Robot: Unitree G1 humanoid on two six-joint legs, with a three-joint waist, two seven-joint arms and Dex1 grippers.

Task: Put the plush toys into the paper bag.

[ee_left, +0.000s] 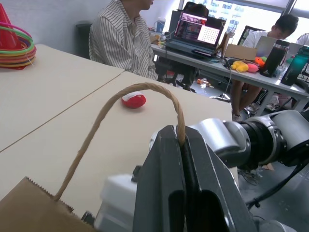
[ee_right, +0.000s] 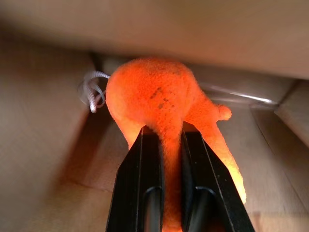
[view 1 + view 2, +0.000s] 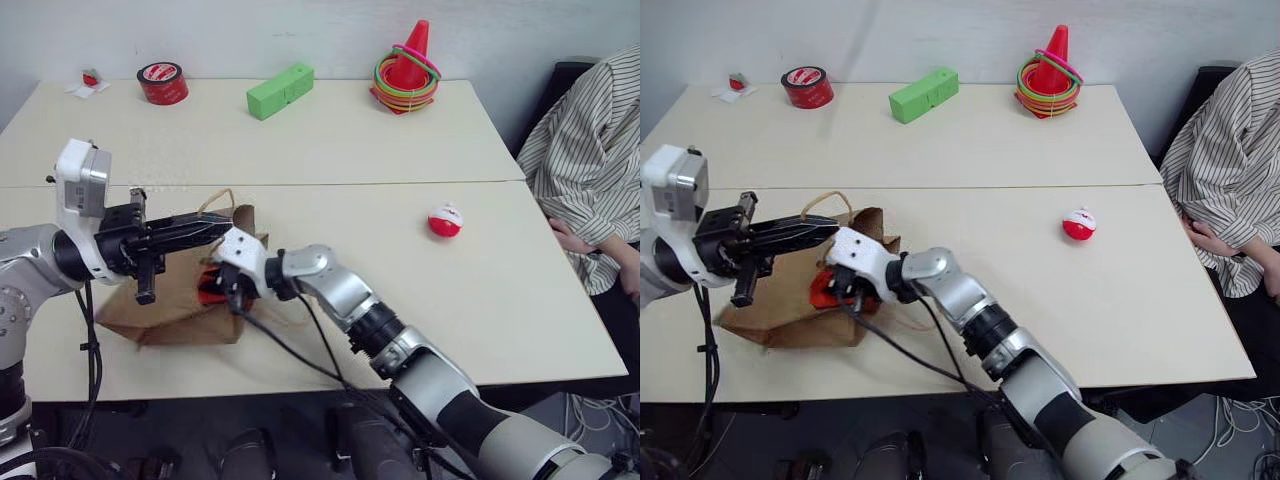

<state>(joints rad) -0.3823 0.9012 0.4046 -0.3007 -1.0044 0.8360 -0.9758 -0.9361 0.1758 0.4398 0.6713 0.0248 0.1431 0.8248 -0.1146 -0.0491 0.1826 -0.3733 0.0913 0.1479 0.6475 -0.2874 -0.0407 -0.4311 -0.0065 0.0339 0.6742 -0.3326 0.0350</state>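
At lower left, the left gripper (image 1: 182,145) jaws are clamping the paper bag's (image 3: 170,310) handle (image 1: 120,99) while the right gripper (image 2: 169,133) jaws are squeezing the orange plush toy (image 2: 154,96) inside, the red-and-white plush toy (image 3: 445,221) sitting at centre right of the tabletop (image 3: 330,150).

Bag mouth (image 3: 215,285) blocked by right arm (image 3: 340,290); tabletop (image 3: 330,215) around red toy (image 3: 445,221) open.

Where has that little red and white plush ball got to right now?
The red and white plush ball lies alone on the table, on the robot's right, near the seated person in the striped shirt, well away from the paper bag.

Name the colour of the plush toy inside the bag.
Bright orange; right wrist view shows it best.
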